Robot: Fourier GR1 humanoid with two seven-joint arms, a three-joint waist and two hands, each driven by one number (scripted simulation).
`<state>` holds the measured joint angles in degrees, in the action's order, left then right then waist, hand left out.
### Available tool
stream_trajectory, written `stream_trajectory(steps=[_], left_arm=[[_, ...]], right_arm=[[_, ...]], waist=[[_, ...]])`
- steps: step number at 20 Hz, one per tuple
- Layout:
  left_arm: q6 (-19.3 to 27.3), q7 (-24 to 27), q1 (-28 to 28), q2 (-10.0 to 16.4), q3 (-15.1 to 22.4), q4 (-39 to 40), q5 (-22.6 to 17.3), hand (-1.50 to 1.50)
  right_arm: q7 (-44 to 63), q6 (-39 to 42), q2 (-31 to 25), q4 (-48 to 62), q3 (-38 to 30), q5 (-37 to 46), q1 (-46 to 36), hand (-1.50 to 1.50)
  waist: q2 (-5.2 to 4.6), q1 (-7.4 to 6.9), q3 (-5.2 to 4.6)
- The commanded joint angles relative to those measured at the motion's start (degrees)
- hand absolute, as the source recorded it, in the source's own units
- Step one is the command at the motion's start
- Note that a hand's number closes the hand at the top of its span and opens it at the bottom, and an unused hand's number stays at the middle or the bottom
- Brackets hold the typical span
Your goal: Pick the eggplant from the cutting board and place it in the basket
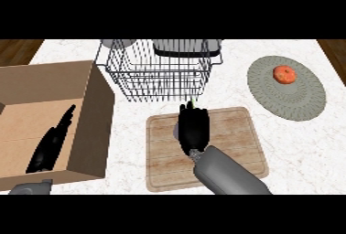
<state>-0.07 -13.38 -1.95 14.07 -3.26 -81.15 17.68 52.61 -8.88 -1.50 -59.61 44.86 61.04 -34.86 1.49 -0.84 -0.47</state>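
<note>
The right hand (193, 127) is seen over the middle of the board (233, 137), its grey forearm entering from the lower edge and slanting up to the left. The hand is closed down over the eggplant (177, 132), with the fingers (197, 112) curled along it and pointed toward the basket (159, 75). Most of the eggplant is hidden by the hand. Only a pale sliver is shown at the hand's left side, and a small green tip is shown just past the fingertips, at the board's far edge. Whether the eggplant is lifted or is resting on the board cannot be told.

The board is laid flat on the white marbled desk (304, 137), with its far edge near the basket. The wire basket is set just beyond the board, toward the desk's back, and nothing is seen inside it. 2 grey items (186, 45) are placed behind the basket, against its far rim.

To the right, well apart from the board, 1 round grey plate (297, 98) is seen, with 1 orange-red fruit (284, 74) resting on its far half.

To the left, 1 open cardboard box (94, 119) is placed beside the board and basket. The left hand (51, 146) is shown over the inside of it near the left edge, narrow and edge-on, at rest.
</note>
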Motion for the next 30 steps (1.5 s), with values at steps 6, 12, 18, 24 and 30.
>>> stream_trajectory(steps=[6, 12, 18, 24, 30], left_arm=[[-1.5, -1.3, 2.2, 0.5, -1.6, -2.1, -1.2, 0.00], [0.9, 0.5, 1.3, -2.1, -0.3, 0.8, 1.4, 0.00], [-1.3, -1.2, 2.3, 0.2, -2.5, -1.1, 0.0, 0.00], [-1.2, -1.7, 0.7, -0.1, -2.9, 0.0, 0.4, 0.00], [-0.2, 2.2, 2.2, -2.5, -1.0, 2.1, 2.1, 0.00]], right_arm=[[-1.4, -3.9, -8.1, -4.3, -6.0, -2.5, 7.6, 1.50], [3.0, 1.9, -13.0, -23.1, -9.7, 0.1, 10.2, 1.50], [6.4, 6.7, -18.4, -41.8, -12.3, 5.1, 8.9, 1.50], [10.6, 22.9, -18.8, -59.3, -15.5, 5.3, 4.1, 1.50], [9.4, 30.0, -10.5, -60.5, -21.6, 0.0, -5.0, 1.50]], waist=[[-1.39, 1.18, 0.50], [-1.29, 1.49, 0.44], [-0.98, 1.84, 0.41], [-1.05, 1.92, 0.39], [-1.36, 0.88, 0.41]])
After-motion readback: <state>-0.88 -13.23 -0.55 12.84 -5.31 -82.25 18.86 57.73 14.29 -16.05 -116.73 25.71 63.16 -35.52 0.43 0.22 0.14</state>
